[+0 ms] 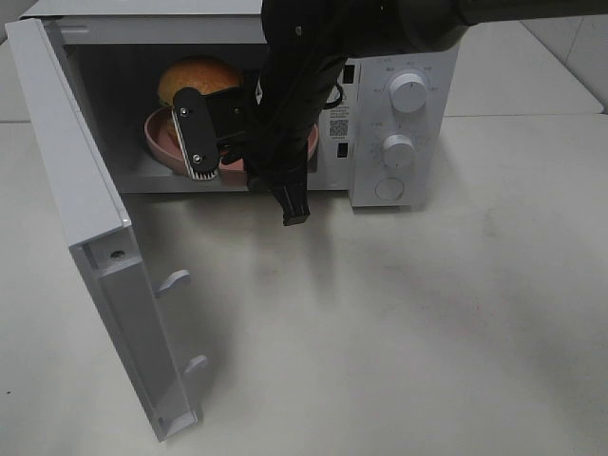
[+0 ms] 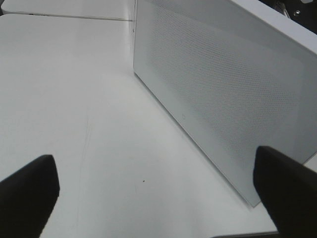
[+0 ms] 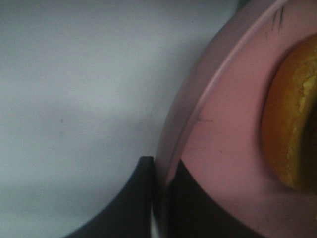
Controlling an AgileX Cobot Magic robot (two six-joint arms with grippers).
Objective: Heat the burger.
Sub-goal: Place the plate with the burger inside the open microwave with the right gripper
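Clearly, burger [image 1: 195, 74] sits on plate [image 1: 155, 140] inside microwave [image 1: 429, 171].

Robot test bench: plain white table [image 1: 427, 313], 1 white microwave [image 1: 432, 133].

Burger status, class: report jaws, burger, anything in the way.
Right jaws shut on pink plate. Left jaws open, beside open door. Burger on plate, inside microwave. Right arm in doorway.

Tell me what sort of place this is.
Most likely a robotics test bench staged as a kitchen corner: an open white microwave stands on a plain white table, a burger on a pink plate sits inside, and a black robot arm reaches in.
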